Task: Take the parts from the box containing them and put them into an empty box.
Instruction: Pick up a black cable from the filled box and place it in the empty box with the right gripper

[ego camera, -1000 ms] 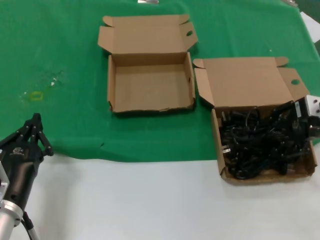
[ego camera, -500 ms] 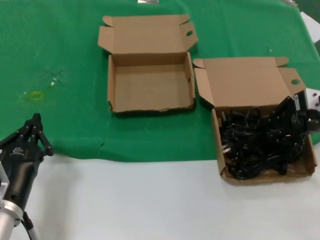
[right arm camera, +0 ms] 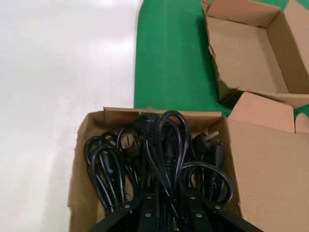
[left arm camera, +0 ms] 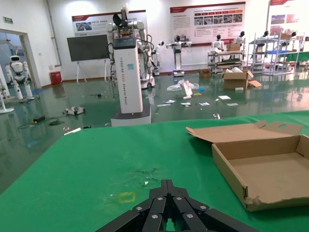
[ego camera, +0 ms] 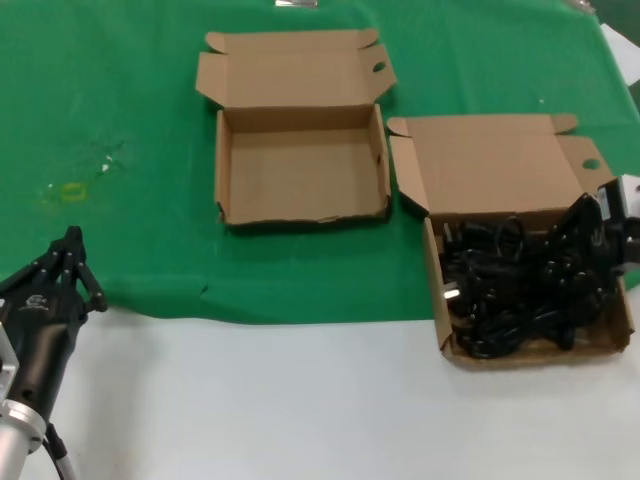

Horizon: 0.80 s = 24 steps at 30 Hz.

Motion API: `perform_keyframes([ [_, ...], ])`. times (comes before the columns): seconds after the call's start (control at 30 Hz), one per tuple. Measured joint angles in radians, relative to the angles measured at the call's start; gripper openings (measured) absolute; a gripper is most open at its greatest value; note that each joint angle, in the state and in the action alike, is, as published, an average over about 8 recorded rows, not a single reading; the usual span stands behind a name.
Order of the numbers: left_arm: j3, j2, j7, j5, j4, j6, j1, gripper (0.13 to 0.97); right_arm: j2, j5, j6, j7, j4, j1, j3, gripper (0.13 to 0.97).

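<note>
Head view | right gripper (ego camera: 590, 240) over parts (ego camera: 520, 290) | left gripper (ego camera: 68, 262) parked

White logo mark showing on my left gripper (ego camera: 70, 262) housing, unreadable; wall posters (left arm camera: 207, 21) and white pillar (left arm camera: 129, 72) lettering possibly text, not legible.

We look down into the full box (right arm camera: 82, 145), which holds a heap of black cords (right arm camera: 159, 159) (power cords, one with a plug showing). The right gripper (right arm camera: 166, 215) sits over them, its fingers closed around a looped cord. Beside it lies the empty box (right arm camera: 241, 53), open on the green cloth (right arm camera: 169, 58). A white table (right arm camera: 63, 63) is next to it.
</note>
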Motion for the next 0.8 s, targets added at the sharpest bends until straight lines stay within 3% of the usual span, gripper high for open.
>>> perform_keyframes([
  [0.4,0.000,0.000,0.000,0.000,0.000,0.000,0.000,0.144,0.039,0.023,-0.073,0.141,0.136,0.044,0.026,0.213],
  [0.8,0.000,0.000,0.000,0.000,0.000,0.000,0.000,0.144,-0.096,-0.006,-0.008,0.125,0.036,0.135,0.001,0.212],
])
